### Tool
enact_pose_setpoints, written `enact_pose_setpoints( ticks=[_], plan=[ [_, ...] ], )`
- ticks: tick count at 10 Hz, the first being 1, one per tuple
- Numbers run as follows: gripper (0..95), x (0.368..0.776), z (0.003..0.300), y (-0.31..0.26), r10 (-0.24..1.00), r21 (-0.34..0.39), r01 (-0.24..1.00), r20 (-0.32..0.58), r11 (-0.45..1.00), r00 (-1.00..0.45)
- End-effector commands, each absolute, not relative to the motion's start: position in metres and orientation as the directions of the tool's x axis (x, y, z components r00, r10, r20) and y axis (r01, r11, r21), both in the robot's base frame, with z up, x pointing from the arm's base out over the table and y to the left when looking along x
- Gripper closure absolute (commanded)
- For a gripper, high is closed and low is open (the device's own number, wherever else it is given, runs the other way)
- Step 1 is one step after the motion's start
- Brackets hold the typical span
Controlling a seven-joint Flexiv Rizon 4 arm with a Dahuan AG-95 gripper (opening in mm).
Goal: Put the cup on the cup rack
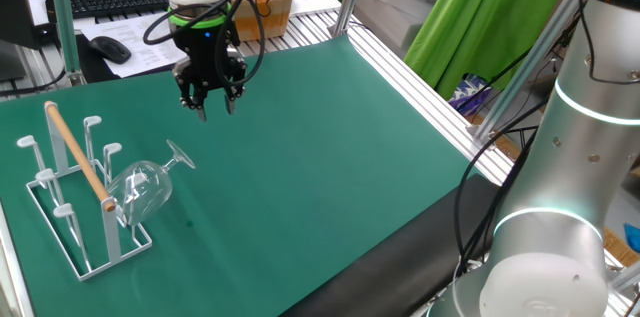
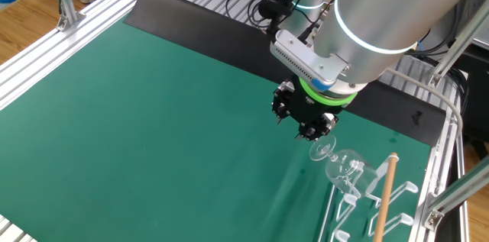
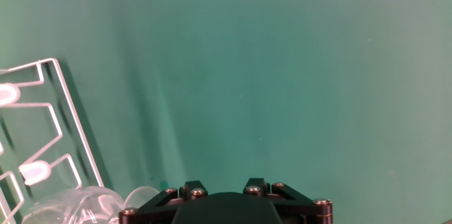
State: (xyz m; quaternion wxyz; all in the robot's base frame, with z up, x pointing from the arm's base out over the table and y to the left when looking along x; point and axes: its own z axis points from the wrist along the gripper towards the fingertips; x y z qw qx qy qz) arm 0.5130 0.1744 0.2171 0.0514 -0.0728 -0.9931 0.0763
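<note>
The green table mat point(image 1: 330, 167) carried the cup rack point(image 1: 75, 202) near one corner. The cup point(image 1: 145, 185) hung tilted on a rack peg, foot outward. The gripper point(image 1: 212, 103) hovered above, fingers apart, holding nothing.

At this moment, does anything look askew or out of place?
Nothing is damaged. The wine goblet hangs tilted on a corner peg of the cup rack, foot jutting beyond the rack's edge. The gripper hovers above it, holding nothing.
</note>
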Motion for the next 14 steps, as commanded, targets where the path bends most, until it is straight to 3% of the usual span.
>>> enact_pose_setpoints(
  ticks=[1, 13, 14],
  plan=[
    [57.0, 0.5134, 0.2171, 0.1747, 0.152, -0.16, 0.136, 0.094, 0.978, -0.984],
    [57.0, 0.5134, 0.2171, 0.1747, 0.152, -0.16, 0.136, 0.094, 0.978, -0.984],
    [57.0, 0.5136, 0.2174, 0.1743, 0.113, -0.125, 0.104, 0.071, 0.987, -0.991]
  ],
)
